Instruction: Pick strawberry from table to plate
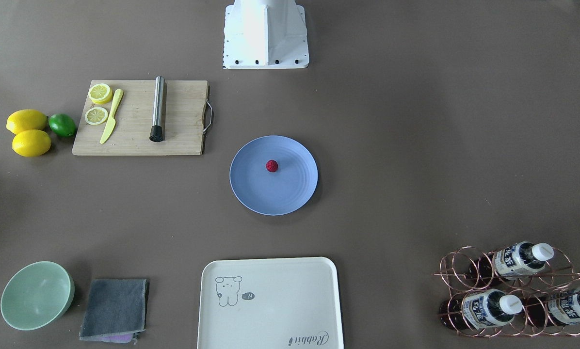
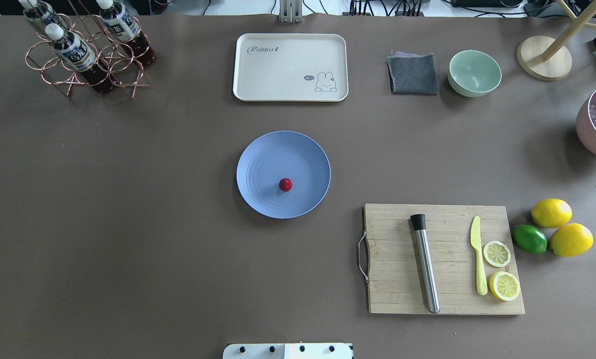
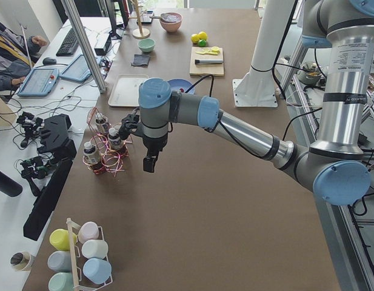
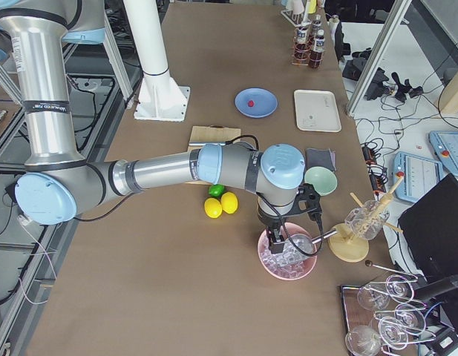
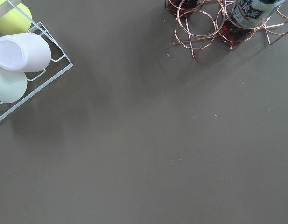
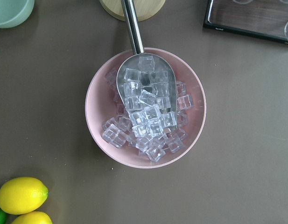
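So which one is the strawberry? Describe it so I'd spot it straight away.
Find the round blue plate in the middle of the brown table. The strawberry sits alone near its centre. It is tiny, dark red and bumpy, far smaller than the yellow lemons and green lime.

Table matt grey-brown, smooth. Plate matt blue, plastic-looking w/ faint rings; strawberry dark red, bumpy. Cutting board pale wood w/ visible grain, metal handle. Muddler brushed steel, black matt tip. Lemons & lime glossy. Cloth dark grey, soft fabric. Bottle rack shiny copper-coloured wire. Tray cream, matt. Pink bowl smooth, semi-matt; ice cubes clear, glossy; scoop polished metal
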{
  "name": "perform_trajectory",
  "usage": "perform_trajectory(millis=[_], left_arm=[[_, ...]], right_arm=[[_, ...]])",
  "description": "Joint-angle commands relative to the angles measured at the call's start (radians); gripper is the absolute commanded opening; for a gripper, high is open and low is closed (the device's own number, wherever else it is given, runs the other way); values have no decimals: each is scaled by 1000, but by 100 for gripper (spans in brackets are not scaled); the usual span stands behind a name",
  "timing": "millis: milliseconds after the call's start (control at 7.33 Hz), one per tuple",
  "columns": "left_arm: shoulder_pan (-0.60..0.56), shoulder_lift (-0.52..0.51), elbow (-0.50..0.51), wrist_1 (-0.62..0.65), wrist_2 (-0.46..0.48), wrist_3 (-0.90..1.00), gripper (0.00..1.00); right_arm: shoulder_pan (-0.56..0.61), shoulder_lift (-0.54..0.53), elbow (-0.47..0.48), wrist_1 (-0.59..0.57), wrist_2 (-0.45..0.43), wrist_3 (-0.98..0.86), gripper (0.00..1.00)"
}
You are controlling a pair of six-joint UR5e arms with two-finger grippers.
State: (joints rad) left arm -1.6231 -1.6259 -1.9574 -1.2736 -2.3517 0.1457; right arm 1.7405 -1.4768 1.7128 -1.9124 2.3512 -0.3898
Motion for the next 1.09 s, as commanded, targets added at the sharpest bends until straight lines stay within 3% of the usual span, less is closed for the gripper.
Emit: perform_trajectory(millis=[0, 136, 955], left_arm=[[-4, 6, -40, 14, -4, 0, 96], [-11, 7, -75, 16, -6, 0, 96], [-4, 7, -28, 8, -11, 2, 97]], right_arm=[[-13, -14, 14, 3, 4, 2, 100], [-15, -14, 31, 0, 2, 2, 100], [-32, -45, 73, -4, 5, 14, 100]])
